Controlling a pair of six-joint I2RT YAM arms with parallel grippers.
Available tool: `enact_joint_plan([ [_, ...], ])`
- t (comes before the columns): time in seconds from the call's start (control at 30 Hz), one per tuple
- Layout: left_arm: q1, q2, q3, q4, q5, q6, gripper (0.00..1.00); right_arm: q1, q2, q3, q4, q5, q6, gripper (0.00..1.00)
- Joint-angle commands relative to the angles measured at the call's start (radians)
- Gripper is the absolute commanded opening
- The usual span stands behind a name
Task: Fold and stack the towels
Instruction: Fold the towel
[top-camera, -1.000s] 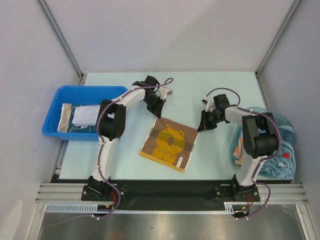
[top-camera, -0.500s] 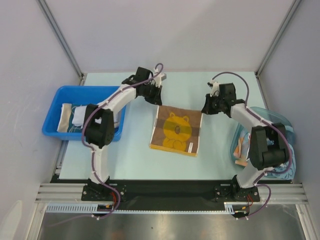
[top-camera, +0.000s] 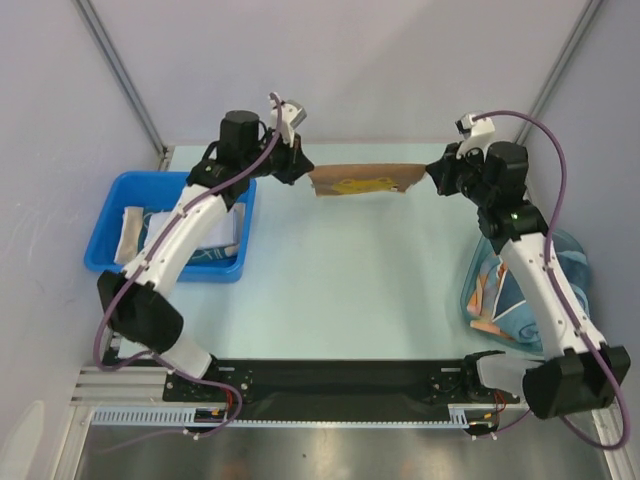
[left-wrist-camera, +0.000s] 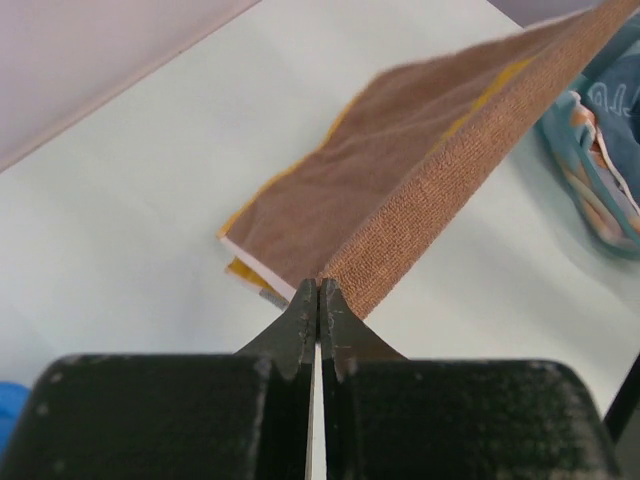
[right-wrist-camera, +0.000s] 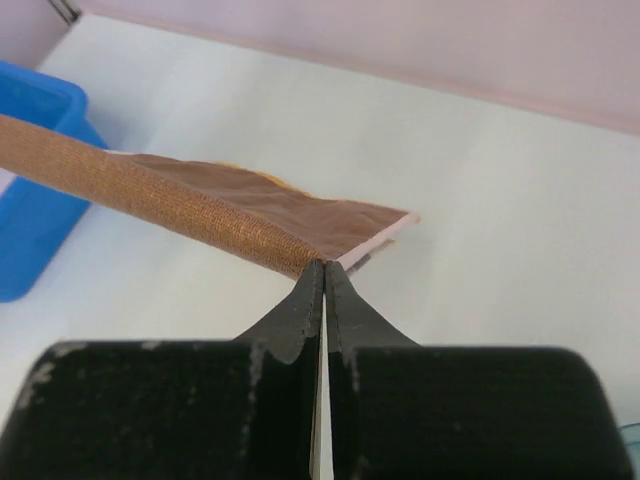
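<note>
The brown towel with the yellow bear (top-camera: 365, 180) hangs stretched in the air over the far part of the table, held by two corners. My left gripper (top-camera: 303, 172) is shut on its left corner, and in the left wrist view the brown towel (left-wrist-camera: 420, 190) runs away from the closed left gripper (left-wrist-camera: 318, 288). My right gripper (top-camera: 432, 172) is shut on the right corner; the right wrist view has the taut brown towel (right-wrist-camera: 190, 205) leading off from the closed right gripper (right-wrist-camera: 324, 268). Folded towels (top-camera: 190, 232) lie in the blue bin.
The blue bin (top-camera: 130, 195) stands at the table's left edge. At the right edge a clear tub (top-camera: 565, 250) holds a heap of light blue and orange towels (top-camera: 505, 305), also in the left wrist view as crumpled towels (left-wrist-camera: 600, 150).
Both arms have lifted the brown towel off the table and carried it toward the far side, pulling it taut between them. It lay flat on the table one second ago.
</note>
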Motion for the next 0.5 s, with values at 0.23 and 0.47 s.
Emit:
enact_joint_plan([
  [0.23, -0.114, -0.337, -0.234, -0.043, -0.143, -0.027, 0.0, 0.116, -0.323, -0.074, -0.161, 0.049, 0.038, 0.0],
  [0.47, -0.122, -0.337, -0.342, -0.057, -0.249, -0.158, 0.0, 0.152, -0.252, -0.203, -0.134, 0.048, 0.107, 0.0],
])
